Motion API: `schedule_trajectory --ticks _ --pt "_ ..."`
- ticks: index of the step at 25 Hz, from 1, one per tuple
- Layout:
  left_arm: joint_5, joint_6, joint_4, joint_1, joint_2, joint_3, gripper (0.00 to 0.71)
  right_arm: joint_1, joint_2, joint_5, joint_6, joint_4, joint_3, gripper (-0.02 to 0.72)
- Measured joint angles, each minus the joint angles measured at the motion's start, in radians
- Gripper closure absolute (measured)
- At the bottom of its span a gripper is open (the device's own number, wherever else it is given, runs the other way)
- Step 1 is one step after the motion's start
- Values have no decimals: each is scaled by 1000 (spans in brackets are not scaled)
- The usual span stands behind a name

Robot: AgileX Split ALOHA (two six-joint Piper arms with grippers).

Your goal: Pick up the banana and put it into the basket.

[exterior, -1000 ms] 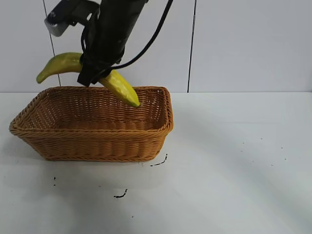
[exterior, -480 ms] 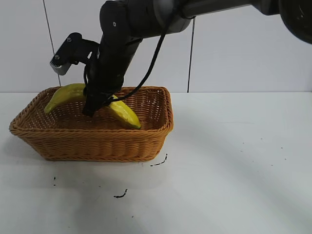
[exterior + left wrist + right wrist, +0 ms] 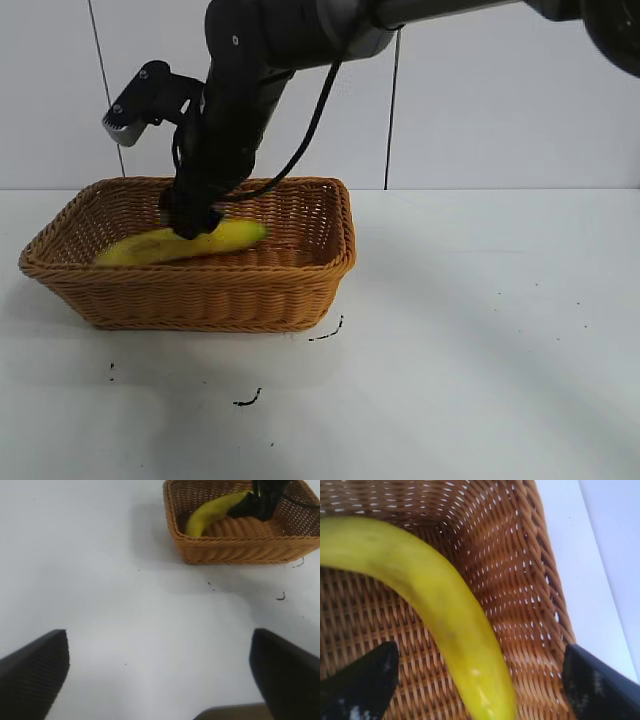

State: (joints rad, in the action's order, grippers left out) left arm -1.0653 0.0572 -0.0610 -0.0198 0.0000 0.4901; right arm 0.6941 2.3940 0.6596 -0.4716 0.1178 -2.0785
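Observation:
The yellow banana [image 3: 180,243] lies flat on the floor of the tan wicker basket [image 3: 200,290] at the table's left. My right gripper [image 3: 190,218] reaches down into the basket just above the banana's middle. In the right wrist view its fingers stand wide apart on either side of the banana [image 3: 435,605], which rests on the basket's weave [image 3: 520,580]; the right gripper [image 3: 479,677] is open and holds nothing. My left gripper [image 3: 160,665] is open and empty over bare table, some way from the basket [image 3: 240,550] and banana [image 3: 210,512].
The white table [image 3: 480,330] spreads to the right of and in front of the basket, with a few small dark marks [image 3: 248,400]. A white panelled wall [image 3: 500,90] stands behind.
The right gripper came down with the banana from above the basket's rim into the basket. The banana now lies flat on the floor and the fingers have opened off it.

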Motion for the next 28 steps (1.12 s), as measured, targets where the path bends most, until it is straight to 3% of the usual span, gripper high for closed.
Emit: schedule_trajectory --ticks 6,9,14,16,23,28 --pt "0 0 0 0 0 0 15 -3 -120 136 346 -7 -14 49" --pt "0 0 0 0 0 0 15 -24 -159 229 433 -32 -50 49" --pt "0 0 0 0 0 0 15 -97 -164 404 463 -91 -120 49" --pt "0 0 0 0 0 0 15 -124 -164 441 472 -100 -132 49" --pt "0 0 0 0 0 0 15 -242 -164 460 480 -109 -140 49" --pt "0 0 0 0 0 0 15 -387 -164 472 480 -100 -140 49"
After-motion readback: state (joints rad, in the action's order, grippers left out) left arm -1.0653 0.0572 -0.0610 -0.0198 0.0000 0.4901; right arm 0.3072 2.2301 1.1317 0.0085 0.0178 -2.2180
